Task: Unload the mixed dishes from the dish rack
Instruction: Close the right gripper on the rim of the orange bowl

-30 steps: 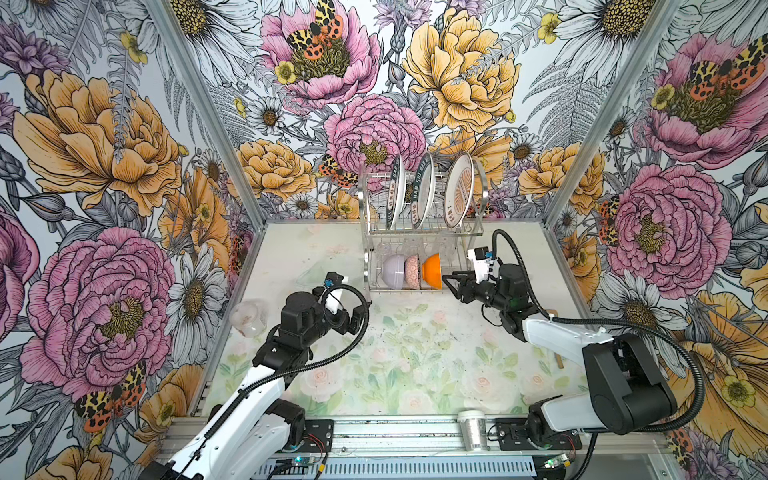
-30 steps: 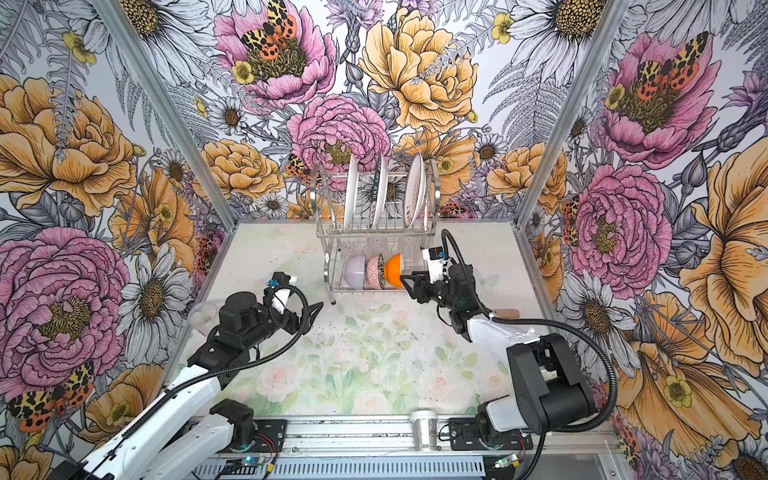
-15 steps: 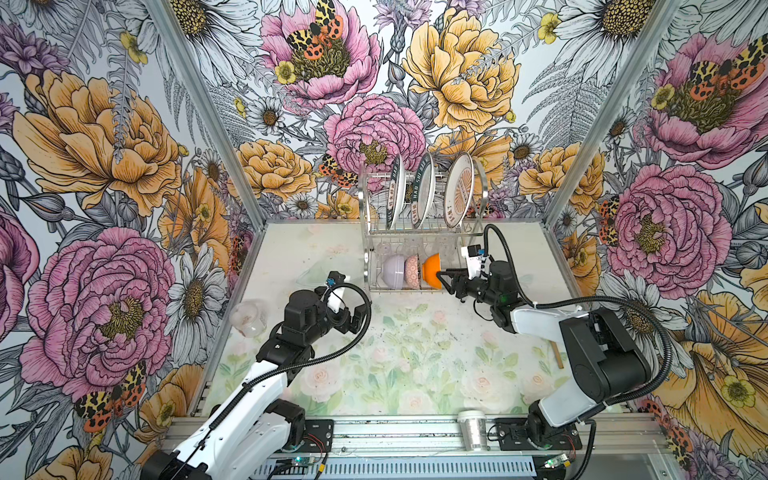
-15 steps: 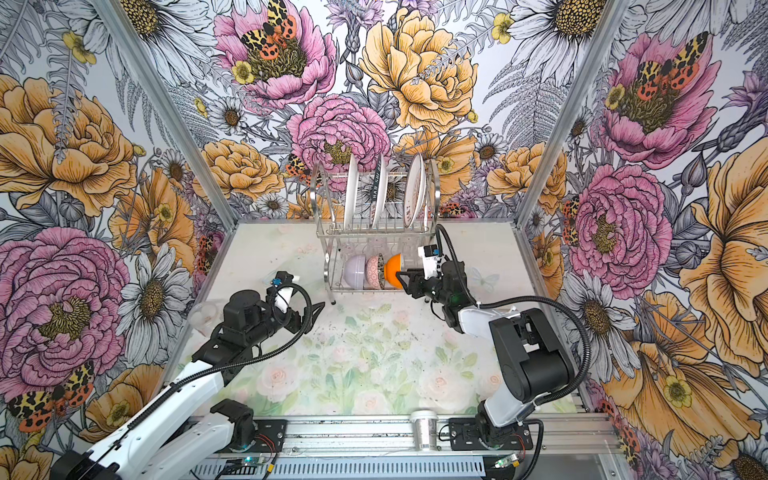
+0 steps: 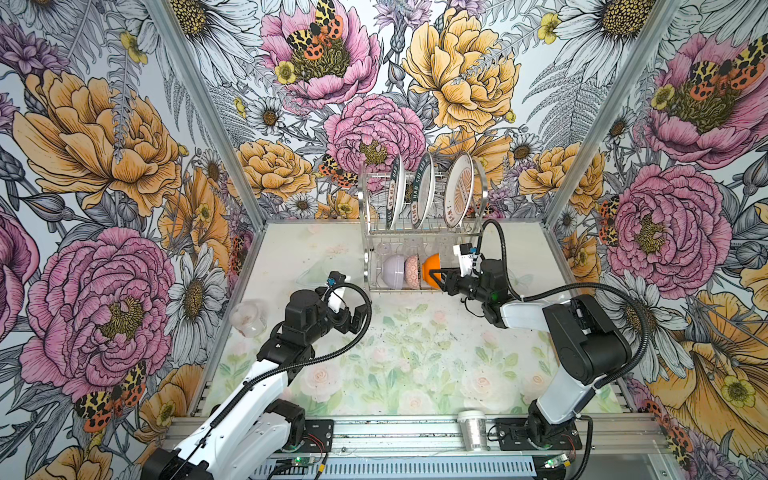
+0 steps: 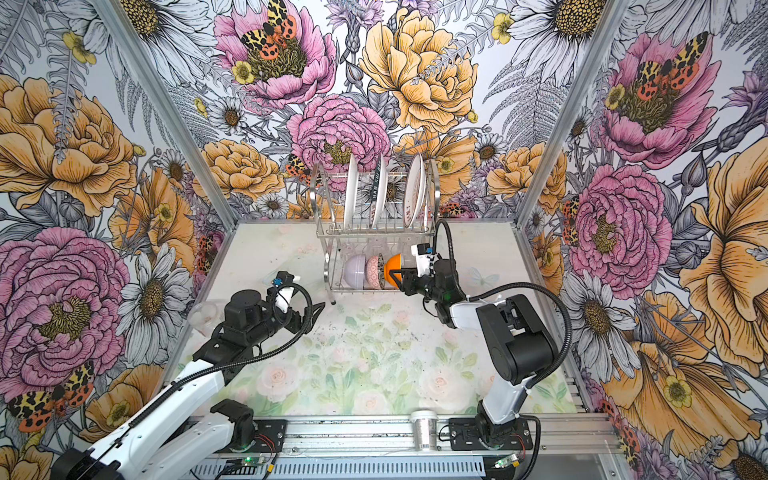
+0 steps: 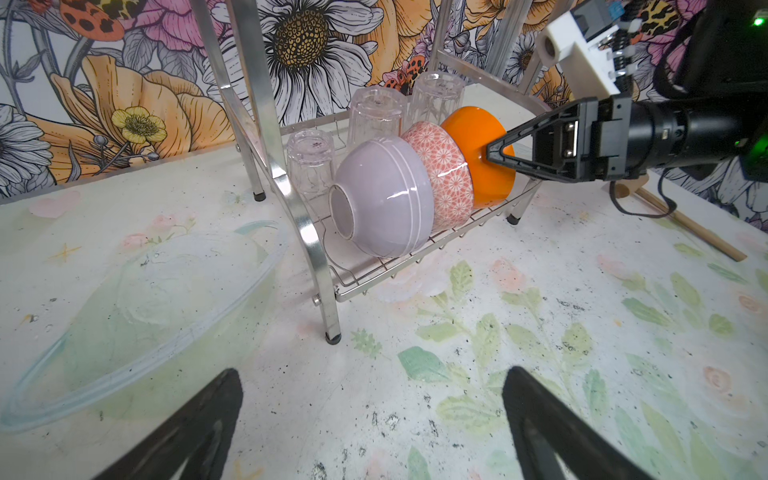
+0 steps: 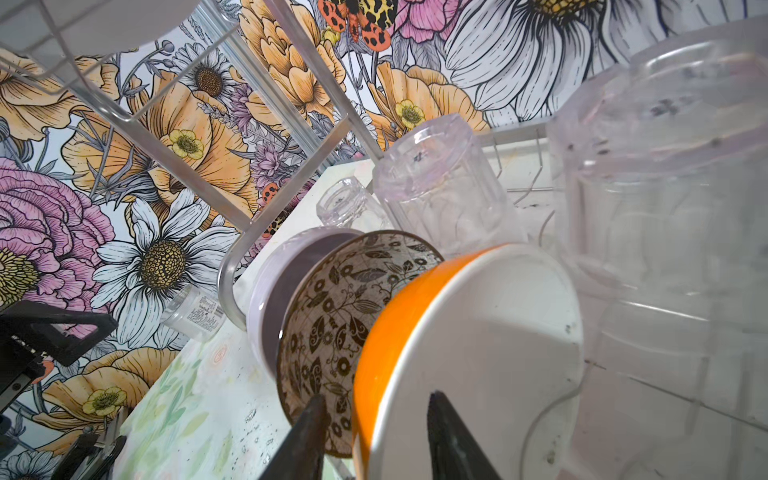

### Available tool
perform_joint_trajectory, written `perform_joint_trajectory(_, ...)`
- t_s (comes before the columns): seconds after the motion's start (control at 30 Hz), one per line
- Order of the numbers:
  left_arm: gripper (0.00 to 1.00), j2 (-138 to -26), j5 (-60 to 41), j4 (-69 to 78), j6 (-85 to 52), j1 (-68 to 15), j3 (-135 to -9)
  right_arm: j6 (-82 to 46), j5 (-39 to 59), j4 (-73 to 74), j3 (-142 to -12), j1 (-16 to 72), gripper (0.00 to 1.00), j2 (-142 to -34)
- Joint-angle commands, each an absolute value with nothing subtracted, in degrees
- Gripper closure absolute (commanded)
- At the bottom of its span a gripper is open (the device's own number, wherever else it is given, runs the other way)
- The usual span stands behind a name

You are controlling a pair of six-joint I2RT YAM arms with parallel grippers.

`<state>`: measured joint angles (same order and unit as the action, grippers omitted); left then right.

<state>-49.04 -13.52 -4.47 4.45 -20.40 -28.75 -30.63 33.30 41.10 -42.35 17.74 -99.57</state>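
Both top views look steeply down over the whole desk [image 5: 415, 361]; both wrist views sit close, sharing the lower shelf of the dish rack [image 7: 277, 174].

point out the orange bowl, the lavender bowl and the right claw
orange bowl [image 7: 469, 129]: left wrist view, on its outer wall
lavender bowl [image 7: 386, 195]: left wrist view, on its rounded side
right claw [image 8: 376, 398]: right wrist view, midway between its fingertips, which straddle the orange bowl's rim

Shiny chrome dish rack [image 7: 305, 232], glossy orange bowl [image 7: 469, 133], clear glasses [image 7: 376, 114]
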Motion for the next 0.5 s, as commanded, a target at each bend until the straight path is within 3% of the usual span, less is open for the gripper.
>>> perform_joint_trajectory(0.0,0.01,-49.1,-12.7,-4.3,4.7,-20.5,-29.5,-31.6,34.8,44.1,-44.1,18.3,0.59,-100.8)
perform_joint_trajectory(0.47,0.01,-49.1,-10.6,-4.4,5.1,-21.4,-29.2,-33.1,36.3,47.1,-43.9,18.7,0.71,-102.1)
